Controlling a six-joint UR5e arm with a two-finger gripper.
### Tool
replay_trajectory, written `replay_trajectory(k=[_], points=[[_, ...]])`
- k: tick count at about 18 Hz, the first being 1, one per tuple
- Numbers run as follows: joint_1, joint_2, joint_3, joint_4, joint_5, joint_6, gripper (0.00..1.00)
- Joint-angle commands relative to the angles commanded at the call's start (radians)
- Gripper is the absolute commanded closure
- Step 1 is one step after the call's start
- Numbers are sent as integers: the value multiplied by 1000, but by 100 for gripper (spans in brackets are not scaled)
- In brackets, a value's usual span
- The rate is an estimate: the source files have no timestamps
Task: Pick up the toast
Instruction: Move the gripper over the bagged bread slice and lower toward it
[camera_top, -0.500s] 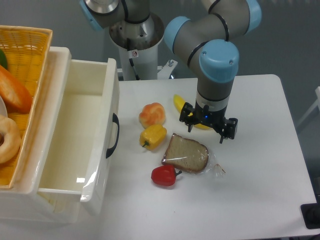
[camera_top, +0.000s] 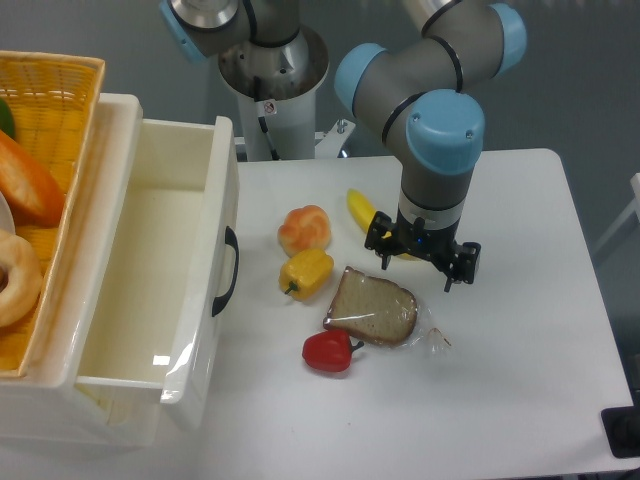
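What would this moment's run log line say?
stage: approach | hand: open, empty, above table beside toast | toast: on table, untouched

one toast, two peppers, one banana, one drawer, one basket

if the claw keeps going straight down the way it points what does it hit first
Probably the table just beyond the toast, or the toast's upper right edge. The claw hangs open, pointing down, near the banana. Depth from this single view is unclear.
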Motion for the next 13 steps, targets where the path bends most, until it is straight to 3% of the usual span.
replay_trajectory(k=[6, 13], points=[[3, -12, -29, 12, 0, -3, 0], [5, -84, -32, 43, -14, -3, 0]])
